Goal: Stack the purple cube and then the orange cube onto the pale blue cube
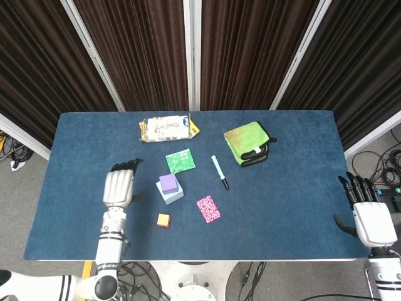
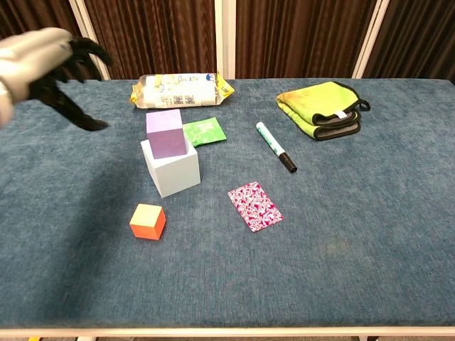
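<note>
The purple cube [image 1: 168, 183] [image 2: 165, 133] sits on top of the pale blue cube [image 1: 173, 194] [image 2: 174, 170], left of the table's middle. The orange cube [image 1: 163, 220] [image 2: 148, 221] lies on the cloth in front of them, nearer the front edge. My left hand [image 1: 119, 185] [image 2: 51, 67] hovers to the left of the stack, fingers spread, holding nothing and well apart from the cubes. My right hand [image 1: 369, 213] rests open off the table's right front corner, seen only in the head view.
A green packet [image 1: 180, 161] [image 2: 204, 132] lies just behind the stack. A patterned pink card [image 1: 208, 209] [image 2: 255, 205] and a marker pen [image 1: 219, 172] [image 2: 275, 147] lie to the right. A snack bag [image 1: 168, 128] and a folded green cloth [image 1: 249, 143] sit further back.
</note>
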`<state>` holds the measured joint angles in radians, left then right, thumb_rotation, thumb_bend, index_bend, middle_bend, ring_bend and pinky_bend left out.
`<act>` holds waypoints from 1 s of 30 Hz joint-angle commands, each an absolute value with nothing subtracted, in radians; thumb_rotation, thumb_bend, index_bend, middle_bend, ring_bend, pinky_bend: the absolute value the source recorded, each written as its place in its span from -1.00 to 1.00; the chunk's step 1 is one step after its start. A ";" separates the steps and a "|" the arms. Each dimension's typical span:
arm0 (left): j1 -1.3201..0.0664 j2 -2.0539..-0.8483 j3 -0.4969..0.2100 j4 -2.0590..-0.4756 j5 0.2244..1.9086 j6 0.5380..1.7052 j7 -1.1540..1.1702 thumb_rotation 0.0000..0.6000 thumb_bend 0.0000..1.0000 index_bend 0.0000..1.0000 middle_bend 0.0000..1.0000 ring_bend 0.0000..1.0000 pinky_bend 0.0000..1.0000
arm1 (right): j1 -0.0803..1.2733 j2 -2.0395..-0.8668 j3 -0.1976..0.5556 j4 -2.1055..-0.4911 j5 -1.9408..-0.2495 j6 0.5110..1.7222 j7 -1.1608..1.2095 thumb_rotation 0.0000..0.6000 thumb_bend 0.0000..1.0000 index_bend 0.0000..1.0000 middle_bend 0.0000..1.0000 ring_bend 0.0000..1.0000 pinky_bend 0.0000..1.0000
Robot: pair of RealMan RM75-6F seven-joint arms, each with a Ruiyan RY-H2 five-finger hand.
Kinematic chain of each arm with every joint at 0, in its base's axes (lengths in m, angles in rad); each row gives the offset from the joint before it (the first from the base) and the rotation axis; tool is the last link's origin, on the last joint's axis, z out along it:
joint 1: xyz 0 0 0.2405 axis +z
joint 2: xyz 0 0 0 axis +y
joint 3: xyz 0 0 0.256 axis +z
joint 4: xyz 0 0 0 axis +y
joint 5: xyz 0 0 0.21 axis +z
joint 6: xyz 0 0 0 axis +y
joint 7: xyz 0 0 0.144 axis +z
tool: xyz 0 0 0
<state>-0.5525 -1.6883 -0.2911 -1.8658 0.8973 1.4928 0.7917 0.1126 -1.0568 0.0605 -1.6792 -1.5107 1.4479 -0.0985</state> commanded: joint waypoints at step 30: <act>-0.457 -1.323 0.226 -1.451 1.780 1.229 -0.114 1.00 -0.55 -0.05 0.04 -0.30 -0.13 | 0.112 -1.076 0.058 -1.716 -1.490 1.440 -0.203 1.00 -0.65 -1.00 -1.00 -1.00 -1.00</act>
